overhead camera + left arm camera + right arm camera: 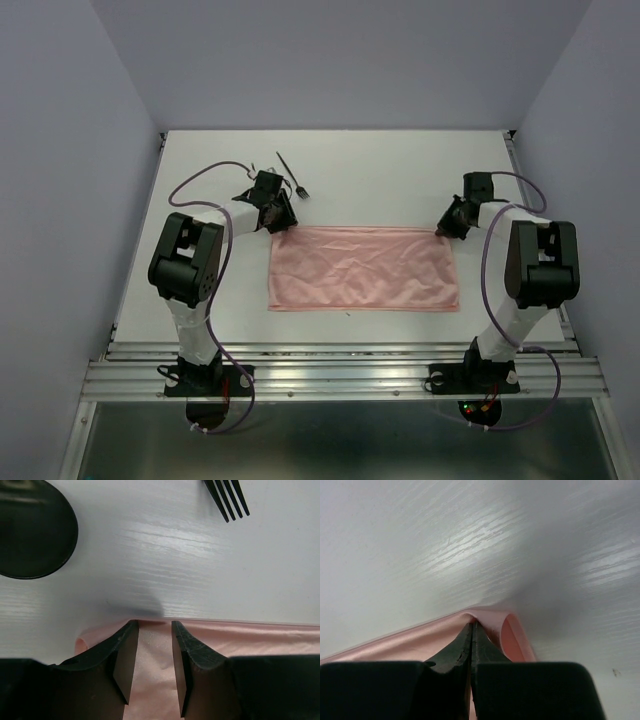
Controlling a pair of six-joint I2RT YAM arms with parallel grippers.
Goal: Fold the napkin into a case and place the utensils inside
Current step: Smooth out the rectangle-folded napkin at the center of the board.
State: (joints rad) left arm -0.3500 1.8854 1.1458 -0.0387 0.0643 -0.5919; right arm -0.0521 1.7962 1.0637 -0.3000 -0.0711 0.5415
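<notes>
From above, my left claw (278, 222) sat at the upper left corner of the napkin (362, 268), which lay spread as one wrinkled pink sheet in the middle of the white table (400, 165). My left wrist camera showed more. The two fingers stood partly apart with their tips at the cloth's far edge. Pink fabric showed in the gap, and the corner curled up just left of them. That same view caught the spoon (30, 530), its round black bowl in the upper left of the frame. The overhead view did not plainly show it.

The fork (293, 176) lay on bare table above the napkin, just right of my left wrist, with its tines towards the cloth but apart from it.

At the upper right corner my right claw (443, 230) was closed tight on the napkin's edge. Its wrist camera showed the cloth pinched between the fingers and humped into a small fold. A purple cable (195, 185) looped beside each arm.
</notes>
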